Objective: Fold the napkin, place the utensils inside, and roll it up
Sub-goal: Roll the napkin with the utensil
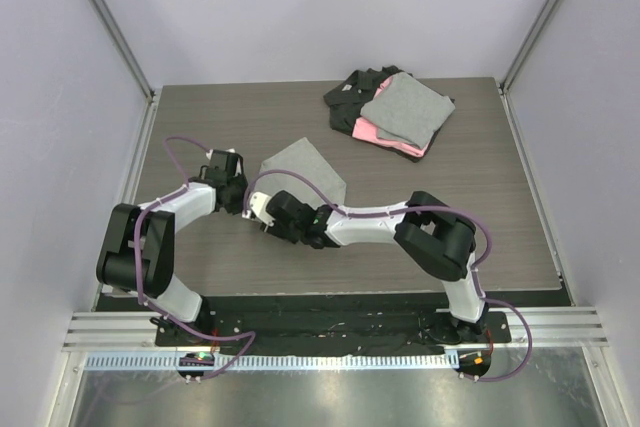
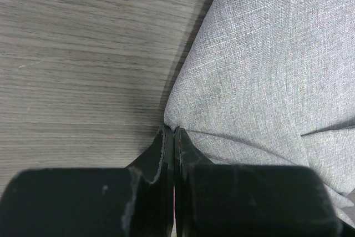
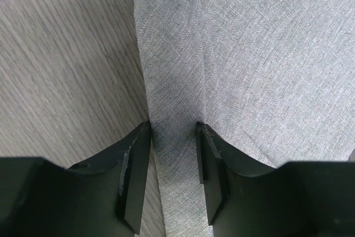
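The light-grey napkin (image 1: 310,169) lies on the wood table (image 1: 460,217), left of centre. My left gripper (image 1: 241,203) is at its near-left edge. In the left wrist view the jaws (image 2: 173,130) are shut, pinching the edge of the napkin (image 2: 266,65). My right gripper (image 1: 262,211) is just beside it. In the right wrist view it (image 3: 172,137) is open, and its fingers (image 3: 136,159) straddle a folded strip along the napkin's (image 3: 249,54) left edge. No utensils are in view.
A stack of folded cloths (image 1: 395,112), grey on pink on black, lies at the back right of the table. Pale walls with metal posts close in the table's sides and back.
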You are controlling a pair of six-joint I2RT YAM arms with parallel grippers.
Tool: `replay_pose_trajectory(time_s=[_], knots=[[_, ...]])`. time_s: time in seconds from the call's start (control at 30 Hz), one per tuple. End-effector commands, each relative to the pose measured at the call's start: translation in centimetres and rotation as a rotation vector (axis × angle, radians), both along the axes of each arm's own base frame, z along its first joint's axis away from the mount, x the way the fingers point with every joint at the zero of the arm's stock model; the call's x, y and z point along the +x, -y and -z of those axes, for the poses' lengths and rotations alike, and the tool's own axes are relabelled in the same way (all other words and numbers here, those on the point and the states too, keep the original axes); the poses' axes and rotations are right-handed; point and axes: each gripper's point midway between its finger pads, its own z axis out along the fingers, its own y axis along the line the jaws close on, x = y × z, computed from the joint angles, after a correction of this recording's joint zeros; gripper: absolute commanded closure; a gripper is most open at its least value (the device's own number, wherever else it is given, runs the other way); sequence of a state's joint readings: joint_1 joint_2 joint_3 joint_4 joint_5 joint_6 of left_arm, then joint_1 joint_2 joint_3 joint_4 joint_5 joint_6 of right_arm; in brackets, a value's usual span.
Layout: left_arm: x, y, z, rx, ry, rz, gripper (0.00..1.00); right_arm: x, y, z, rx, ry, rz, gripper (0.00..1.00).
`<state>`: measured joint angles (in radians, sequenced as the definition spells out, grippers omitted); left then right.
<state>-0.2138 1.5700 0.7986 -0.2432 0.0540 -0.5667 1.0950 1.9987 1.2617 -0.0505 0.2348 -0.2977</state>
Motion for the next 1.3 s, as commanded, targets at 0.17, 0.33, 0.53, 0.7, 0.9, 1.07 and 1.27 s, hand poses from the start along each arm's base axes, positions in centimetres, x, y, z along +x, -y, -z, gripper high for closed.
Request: replay_pose_trajectory(time_s=[0.17,0.33,0.53,0.7,0.9,1.07,1.27], knots=[[-0.3,0.7,-0.6,-0.036,-0.005,0.030,1.00,-0.4,2.1,3.0,-0.051,-0.096,0.001,0.76],[1.2,0.5,-2.6,-0.030,0.057,0.011,0.93,-3.1,2.7,3.4,-0.069,-0.231,-0.047,0.87],[2.4,-0.8,-4.8,-0.016,0.121,-0.056,0.64,-6.7,2.4,3.6,-0.059,-0.432,-0.115,0.94],[1.9,-3.0,-5.6,0.015,0.157,-0.146,0.44,-7.6,2.2,3.3,-0.047,-0.535,-0.127,0.96],[-0.1,-2.7,-6.4,-0.050,0.240,-0.157,0.36,-7.4,1.6,2.0,-0.008,-0.622,-0.136,0.96],[-2.6,-0.9,-6.5,-0.184,0.297,-0.109,0.23,-6.4,1.8,1.7,0.001,-0.614,-0.120,0.96],[-4.3,-0.7,-4.8,-0.216,0.250,-0.123,0.28,-5.8,1.9,1.8,0.003,-0.615,-0.110,0.97]])
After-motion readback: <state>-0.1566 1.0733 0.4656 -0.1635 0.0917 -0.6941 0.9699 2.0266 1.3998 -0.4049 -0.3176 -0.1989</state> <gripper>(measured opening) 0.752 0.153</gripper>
